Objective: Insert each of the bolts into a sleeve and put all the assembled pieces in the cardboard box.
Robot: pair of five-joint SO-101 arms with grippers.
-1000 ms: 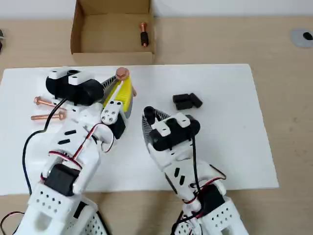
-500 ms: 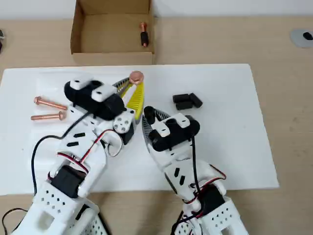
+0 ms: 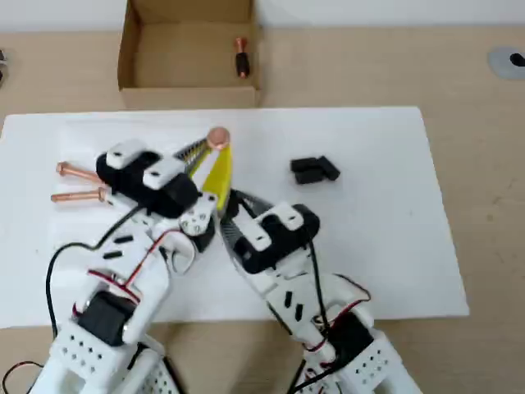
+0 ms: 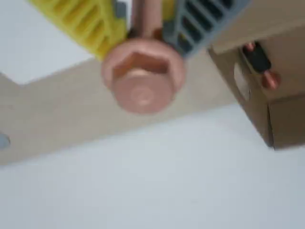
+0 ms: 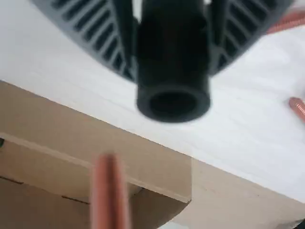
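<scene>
Bolt (image 4: 143, 78) in left hand's (image 3: 212, 150) grip

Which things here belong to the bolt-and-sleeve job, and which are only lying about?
Job: bolt in the left hand; sleeve in the right hand; two loose bolts; spare sleeves; cardboard box with one assembled piece.
Lying about: white sheet; grey disc at the table's edge.

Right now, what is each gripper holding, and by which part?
Left gripper: bolt, jaws on the shank just under the head. Right gripper: sleeve, jaws on its sides, open end sticking out.
</scene>
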